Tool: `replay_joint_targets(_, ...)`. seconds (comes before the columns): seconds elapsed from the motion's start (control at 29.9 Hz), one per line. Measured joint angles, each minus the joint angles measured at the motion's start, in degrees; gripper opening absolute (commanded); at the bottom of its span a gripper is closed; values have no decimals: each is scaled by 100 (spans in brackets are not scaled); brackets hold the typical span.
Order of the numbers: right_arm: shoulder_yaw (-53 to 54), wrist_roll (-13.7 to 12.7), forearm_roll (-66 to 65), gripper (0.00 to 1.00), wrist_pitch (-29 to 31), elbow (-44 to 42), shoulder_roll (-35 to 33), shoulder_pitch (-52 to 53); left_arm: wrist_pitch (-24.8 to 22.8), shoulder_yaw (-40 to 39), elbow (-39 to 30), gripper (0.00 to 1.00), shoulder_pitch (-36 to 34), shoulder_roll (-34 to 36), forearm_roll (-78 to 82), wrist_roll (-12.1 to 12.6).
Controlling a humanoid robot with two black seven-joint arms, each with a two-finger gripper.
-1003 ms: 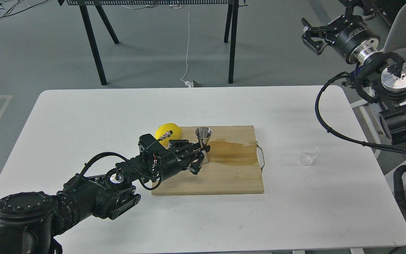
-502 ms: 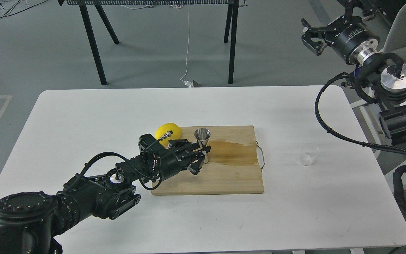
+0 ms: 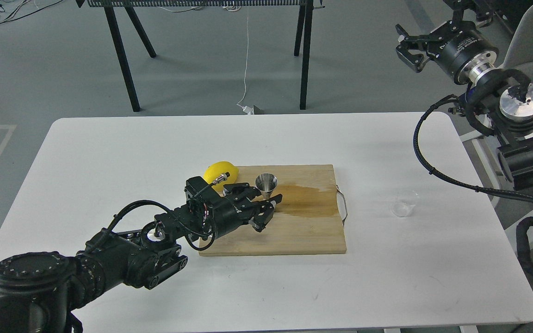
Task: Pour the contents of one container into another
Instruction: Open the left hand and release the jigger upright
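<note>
Two end effectors are seen. The left end effector is set low over the cutting board, its fingers spread around the narrow lower part of the jigger, which stands upright near the board's back left corner; whether the fingers actually touch the steel cannot be told. The right end effector is held high and well apart from everything, its fingers parted and nothing held. The glass cup stands upright on the bare desk, to the right of the board and ungripped, and the pour is judged already done: the jigger has been set back down and the left fingers have opened. A wet stain is spread across the board beside the jigger. A lemon lies just behind the left end effector, close enough to be nudged. The board's wire handle lies between jigger and cup.
</note>
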Motion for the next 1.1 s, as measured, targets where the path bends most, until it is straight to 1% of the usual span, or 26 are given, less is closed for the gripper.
replay_joint_targets(0.17, 0, -1, 0, 99, 0, 8, 0, 0, 0, -7, -8, 56, 1, 0, 0, 0)
replay_joint_targets(0.43, 0, -9, 0, 99, 1, 29, 1, -20, 0, -10, -8, 60, 0, 0, -8, 0)
replay_joint_targets(1.1, 0, 0, 0, 99, 34, 22, 1, -28, 0, -6, -8, 61, 59, 70, -9, 0)
